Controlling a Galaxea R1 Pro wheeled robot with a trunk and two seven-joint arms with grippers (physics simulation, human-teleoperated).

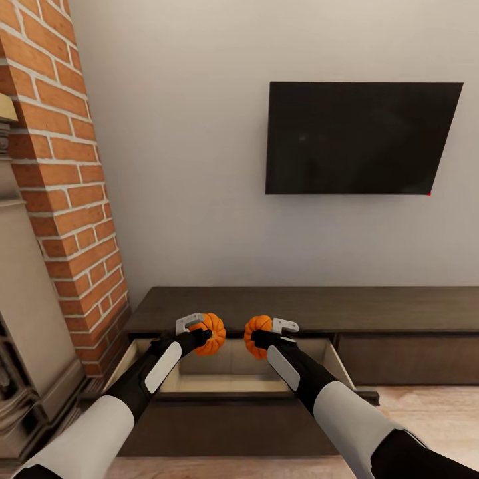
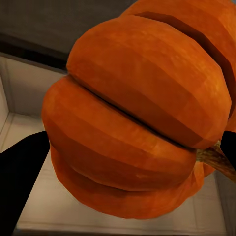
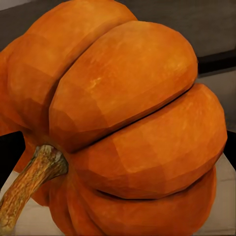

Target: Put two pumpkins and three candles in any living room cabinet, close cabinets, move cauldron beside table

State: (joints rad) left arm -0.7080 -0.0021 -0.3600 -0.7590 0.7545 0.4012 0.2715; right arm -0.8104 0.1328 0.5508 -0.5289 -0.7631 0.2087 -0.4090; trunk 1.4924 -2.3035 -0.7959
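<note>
Left gripper [image 1: 199,330] clamped on the left pumpkin [image 1: 211,333], held in the air above the pulled-out drawer [image 1: 229,384] at the left end of the cabinet [image 1: 319,307]. Right gripper [image 1: 269,334] closed likewise round the right pumpkin [image 1: 256,335], just beside the first, over the same drawer. Up close: ribbed orange flesh [image 2: 132,128] against a dark finger [image 2: 19,172]; curved brown stem [image 3: 29,182] on the other. Above the cabinet, a dark television [image 1: 359,136]; at left, a brick column [image 1: 66,186].
</note>
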